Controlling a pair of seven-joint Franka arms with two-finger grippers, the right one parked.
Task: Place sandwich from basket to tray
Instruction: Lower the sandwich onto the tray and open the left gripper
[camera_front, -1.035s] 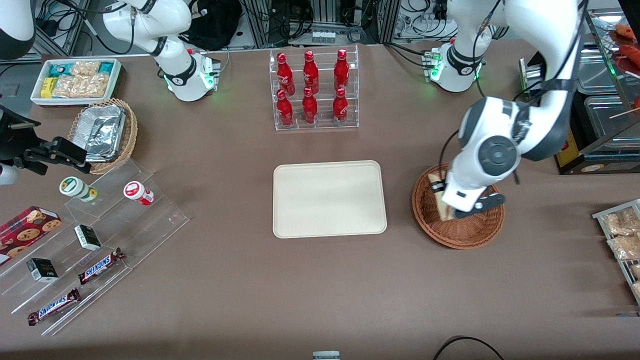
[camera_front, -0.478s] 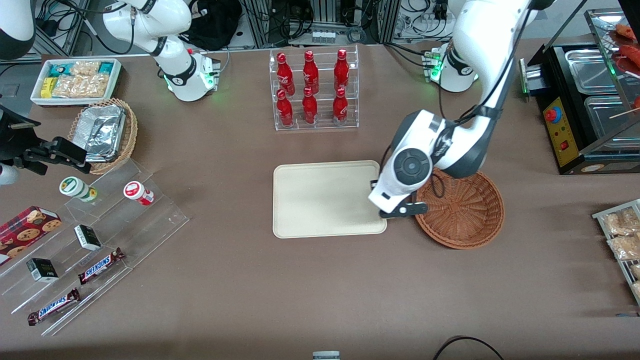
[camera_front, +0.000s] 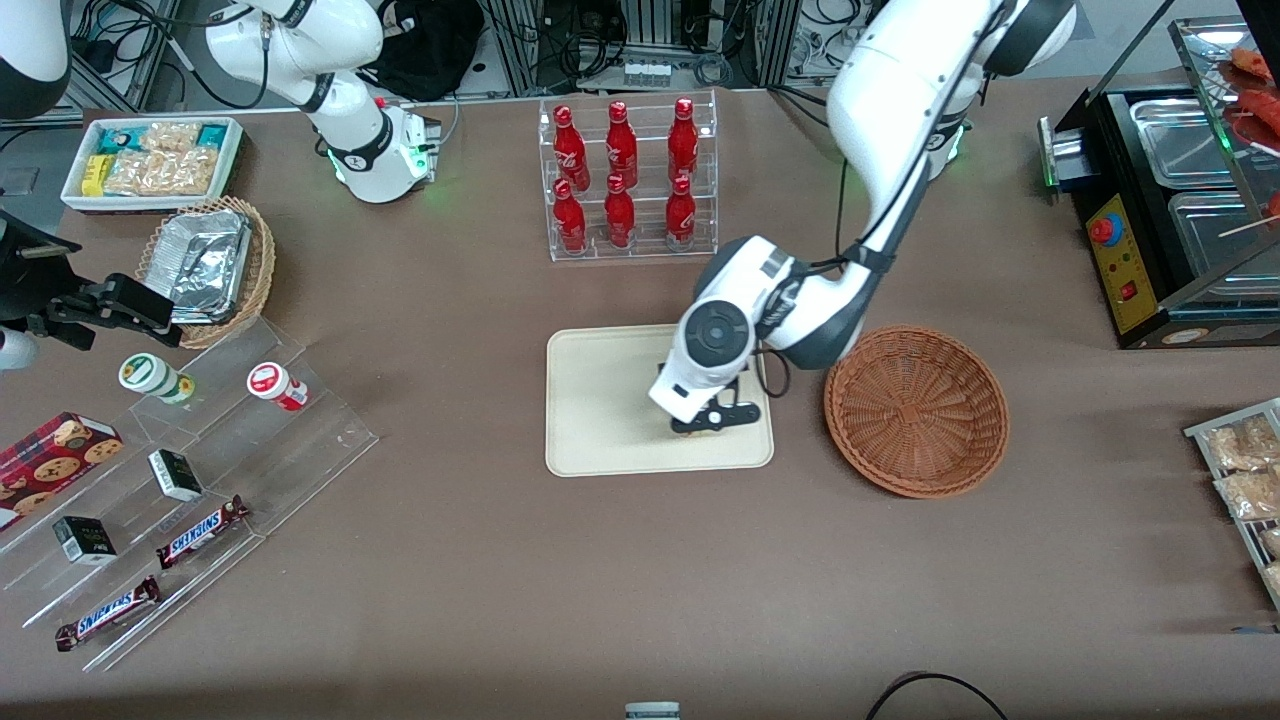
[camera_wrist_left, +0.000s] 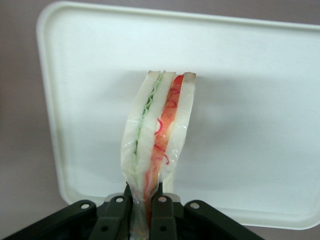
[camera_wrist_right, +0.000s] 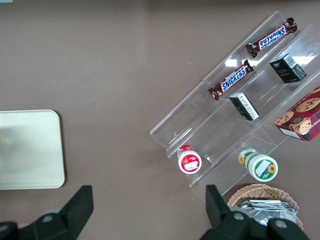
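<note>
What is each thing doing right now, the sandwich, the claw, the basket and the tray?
sandwich: pinched on edge, held above the tray, not set down yet.
gripper: shut on the sandwich, over the tray.
basket: empty, on the table beside the tray.
tray: flat on the table, nothing lying on it.

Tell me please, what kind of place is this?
Probably a lab mock-up of a snack shop counter: red bottles in a clear rack, Snickers bars on display steps. The hand, over the tray, grips the sandwich.
</note>
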